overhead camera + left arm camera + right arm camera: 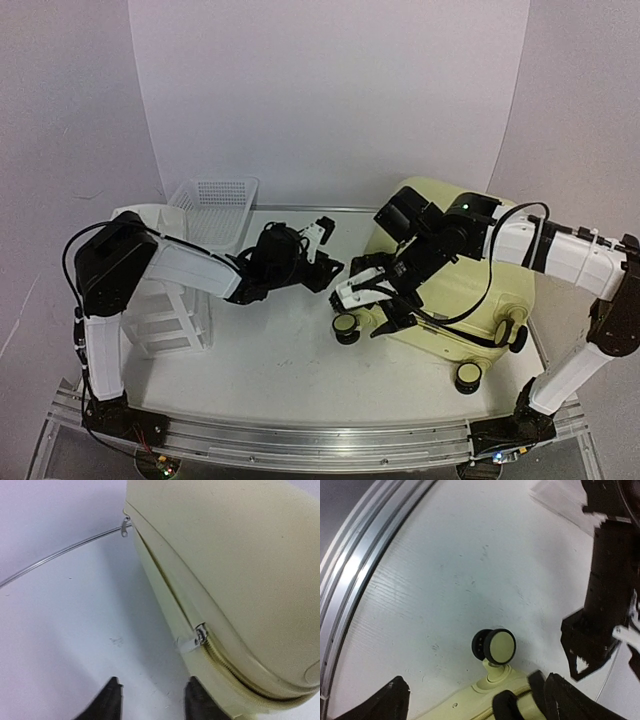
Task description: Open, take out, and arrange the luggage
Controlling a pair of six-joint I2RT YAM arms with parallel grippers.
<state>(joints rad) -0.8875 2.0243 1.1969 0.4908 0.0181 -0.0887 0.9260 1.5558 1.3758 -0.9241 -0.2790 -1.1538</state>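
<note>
Left wrist view: the zipper pull (192,641) of the luggage (240,555) lies just ahead, slightly right of the left gripper (152,690), its jaws parted and holding nothing.

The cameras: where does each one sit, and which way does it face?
Top external: above and behind the arms, looking down on the table, both arms and the luggage.
Left wrist: on the left arm, looking past the left end effector at the zipper seam.
Right wrist: on the right arm, looking past the right end effector down at a wheel.
Shared: both wrist views show the pale-yellow luggage on the white table.
</note>
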